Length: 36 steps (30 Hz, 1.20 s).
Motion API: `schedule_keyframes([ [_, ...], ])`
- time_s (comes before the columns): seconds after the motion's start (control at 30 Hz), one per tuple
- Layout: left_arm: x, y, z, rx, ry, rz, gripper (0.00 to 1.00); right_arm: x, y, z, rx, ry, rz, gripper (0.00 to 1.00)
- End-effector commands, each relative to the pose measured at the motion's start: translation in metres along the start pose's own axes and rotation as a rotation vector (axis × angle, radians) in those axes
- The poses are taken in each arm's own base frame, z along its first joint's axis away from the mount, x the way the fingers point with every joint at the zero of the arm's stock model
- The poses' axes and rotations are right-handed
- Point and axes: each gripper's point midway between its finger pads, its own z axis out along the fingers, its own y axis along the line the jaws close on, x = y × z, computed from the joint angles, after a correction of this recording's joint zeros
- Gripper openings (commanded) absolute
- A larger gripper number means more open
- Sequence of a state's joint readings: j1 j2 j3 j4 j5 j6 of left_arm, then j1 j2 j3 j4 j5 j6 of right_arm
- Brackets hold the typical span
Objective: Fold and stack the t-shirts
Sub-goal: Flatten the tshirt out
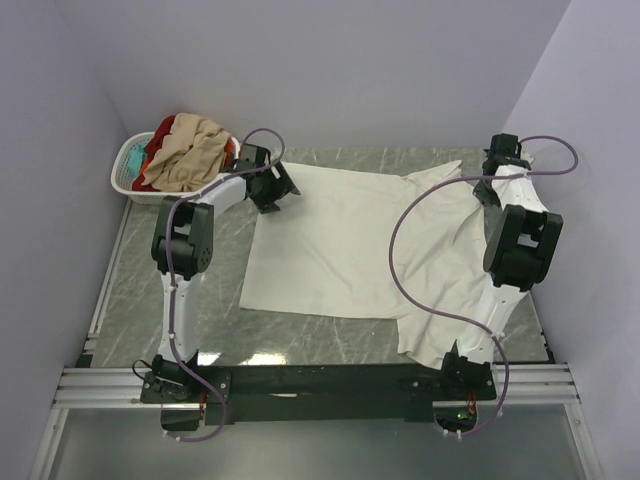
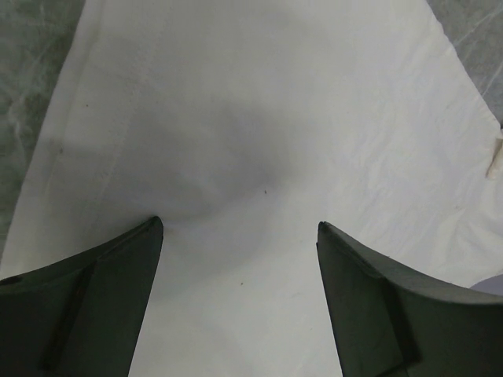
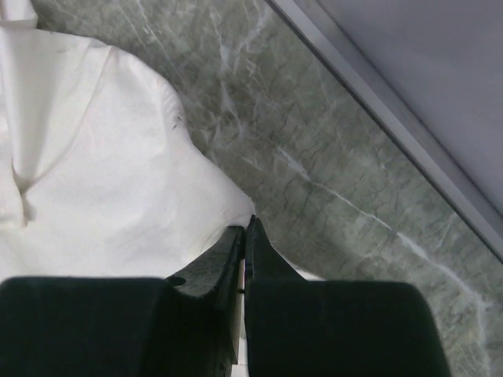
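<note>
My right gripper (image 3: 245, 236) pinches the limp, light cream-white t-shirt (image 1: 330, 240) at its far-right edge; left gripper (image 2: 240, 228) hangs open over the far-left hem, where I'd grab.

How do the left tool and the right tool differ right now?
The left tool is open, holding nothing; the right tool is shut, pinching the edge of the white shirt. The left tool is at the shirt's far-left corner; the right tool at its far-right end. Both are over that shirt.

The dark fingers of the left gripper (image 2: 239, 226) stand wide apart over a plain cream-white cloth t-shirt (image 2: 259, 118); grey-green marble tabletop (image 2: 31, 47) shows at the upper corners.
</note>
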<state>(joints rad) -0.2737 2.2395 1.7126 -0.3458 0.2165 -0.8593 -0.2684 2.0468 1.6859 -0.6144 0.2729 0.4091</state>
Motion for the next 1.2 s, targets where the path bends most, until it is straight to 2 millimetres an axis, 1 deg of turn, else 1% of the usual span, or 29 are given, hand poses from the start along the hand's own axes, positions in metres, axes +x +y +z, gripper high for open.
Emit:
schedule_keyframes([
  [0.0, -0.013, 0.011, 0.002, -0.055, -0.033, 0.047, 0.86, -0.034, -0.004, -0.011, 0.030, -0.080, -0.009, 0.02],
  [0.1, -0.021, -0.004, -0.006, -0.023, -0.057, 0.063, 0.86, -0.040, -0.002, -0.019, 0.010, -0.087, -0.014, 0.23],
  [0.13, -0.025, -0.012, -0.012, -0.007, -0.072, 0.070, 0.86, -0.042, -0.002, -0.025, 0.001, -0.092, -0.015, 0.39],
  [0.17, -0.027, -0.016, -0.015, -0.001, -0.079, 0.075, 0.86, -0.043, -0.001, -0.029, -0.009, -0.094, -0.013, 0.46],
  [0.2, -0.030, -0.020, -0.019, 0.004, -0.091, 0.081, 0.86, -0.039, -0.001, -0.032, -0.018, -0.084, -0.017, 0.52],
  [0.23, -0.033, -0.029, -0.026, 0.018, -0.106, 0.087, 0.86, -0.042, -0.002, -0.041, -0.027, -0.093, -0.009, 0.54],
  [0.27, -0.033, -0.032, -0.030, 0.023, -0.112, 0.090, 0.86, -0.040, -0.002, -0.046, -0.034, -0.094, -0.011, 0.56],
  [0.3, -0.033, -0.033, -0.033, 0.019, -0.120, 0.092, 0.86, -0.034, -0.005, -0.047, -0.035, -0.082, -0.008, 0.58],
  [0.33, -0.033, -0.041, -0.042, 0.035, -0.132, 0.101, 0.86, -0.037, -0.005, -0.060, -0.056, -0.100, 0.000, 0.58],
  [0.37, -0.033, -0.044, -0.046, 0.039, -0.140, 0.103, 0.86, -0.025, -0.008, -0.060, -0.061, -0.076, -0.004, 0.59],
  [0.4, -0.031, -0.047, -0.053, 0.040, -0.149, 0.108, 0.86, -0.019, -0.004, -0.064, -0.094, -0.065, 0.002, 0.59],
  [0.43, -0.025, -0.050, -0.055, 0.043, -0.147, 0.120, 0.86, -0.019, -0.002, -0.077, -0.133, -0.076, 0.009, 0.59],
  [0.47, -0.021, -0.050, -0.056, 0.041, -0.146, 0.122, 0.86, -0.002, -0.001, -0.075, -0.151, -0.044, -0.002, 0.59],
  [0.5, -0.015, -0.046, -0.056, 0.032, -0.135, 0.125, 0.86, 0.007, 0.001, -0.078, -0.171, -0.027, -0.004, 0.59],
  [0.53, -0.007, -0.051, -0.058, 0.041, -0.124, 0.134, 0.86, 0.015, 0.006, -0.087, -0.224, -0.007, 0.000, 0.59],
  [0.57, -0.001, -0.050, -0.057, 0.039, -0.111, 0.131, 0.86, 0.034, 0.007, -0.084, -0.240, 0.039, -0.005, 0.59],
  [0.6, 0.007, -0.045, -0.057, 0.035, -0.092, 0.125, 0.86, 0.045, 0.012, -0.085, -0.269, 0.070, 0.003, 0.59],
  [0.63, 0.015, -0.045, -0.055, 0.042, -0.074, 0.114, 0.86, 0.053, 0.016, -0.087, -0.295, 0.090, 0.007, 0.59],
  [0.67, 0.019, -0.043, -0.055, 0.046, -0.065, 0.107, 0.86, 0.071, 0.018, -0.085, -0.322, 0.142, 0.004, 0.59],
  [0.7, 0.028, -0.036, -0.054, 0.039, -0.050, 0.101, 0.86, 0.078, 0.024, -0.086, -0.342, 0.154, 0.004, 0.59],
  [0.77, 0.034, -0.033, -0.051, 0.044, -0.039, 0.091, 0.86, 0.095, 0.027, -0.083, -0.356, 0.200, -0.003, 0.59],
  [0.8, 0.039, -0.028, -0.048, 0.033, -0.026, 0.089, 0.86, 0.101, 0.028, -0.081, -0.354, 0.212, -0.011, 0.59],
  [0.87, 0.043, -0.023, -0.046, 0.019, -0.012, 0.088, 0.86, 0.113, 0.030, -0.076, -0.348, 0.250, -0.019, 0.59],
  [1.0, 0.049, -0.012, -0.034, -0.014, 0.017, 0.084, 0.86, 0.127, 0.030, -0.062, -0.333, 0.302, -0.023, 0.59],
  [1.03, 0.049, -0.010, -0.032, -0.021, 0.021, 0.085, 0.86, 0.132, 0.029, -0.057, -0.323, 0.321, -0.024, 0.59],
  [1.07, 0.052, -0.007, -0.030, -0.036, 0.031, 0.084, 0.86, 0.134, 0.030, -0.054, -0.324, 0.327, -0.026, 0.59],
  [1.1, 0.049, -0.005, -0.026, -0.047, 0.028, 0.085, 0.86, 0.138, 0.030, -0.048, -0.314, 0.344, -0.027, 0.58],
  [1.17, 0.046, -0.002, -0.023, -0.067, 0.036, 0.088, 0.86, 0.140, 0.032, -0.043, -0.307, 0.355, -0.028, 0.58],
])
